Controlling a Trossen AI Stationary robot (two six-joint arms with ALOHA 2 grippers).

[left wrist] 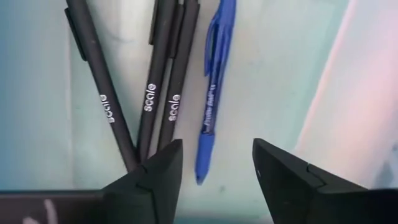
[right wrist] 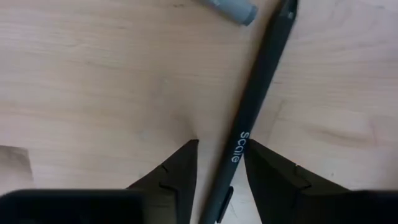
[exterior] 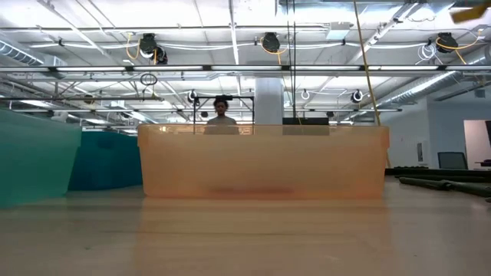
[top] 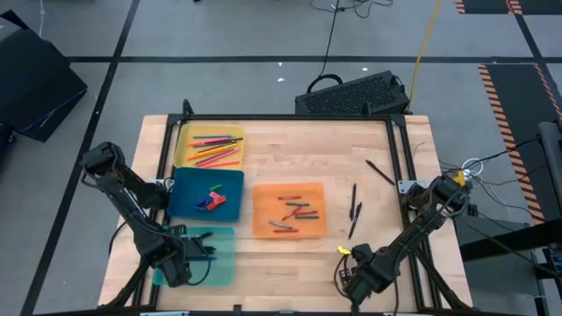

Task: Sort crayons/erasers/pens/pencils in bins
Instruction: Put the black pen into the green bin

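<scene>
**Pens nearly sorted, a few stragglers left**

Right up against the right wrist lens, a black pen [right wrist: 252, 118] runs between the fingers of the right hand [right wrist: 219, 163], which looks pinched on it or about to be; a grey crayon [right wrist: 230, 9] lies just past its tip. From above, that hand [top: 362, 274] sits at the desk's [top: 281, 268] front right.

Left hand [left wrist: 217, 163] hangs spread over the teal bin [top: 224, 263], holding nothing, with three black pens [left wrist: 152, 81] and a blue pen [left wrist: 214, 81] lying in there.

Looks mostly done: pencils [top: 215, 149] in the yellow bin [top: 186, 140], erasers [top: 211, 200] in the blue bin [top: 189, 206], crayons [top: 294, 215] in the orange bin [top: 263, 224]. Still out on the wood: a dark pair [top: 354, 211] beside the orange bin and one pen [top: 379, 171] toward the back right.

Room-wise, the right half is open wood, so easy reaching. The desk's dark edge frame [top: 395, 149] runs close to the right of that far pen, though.
</scene>
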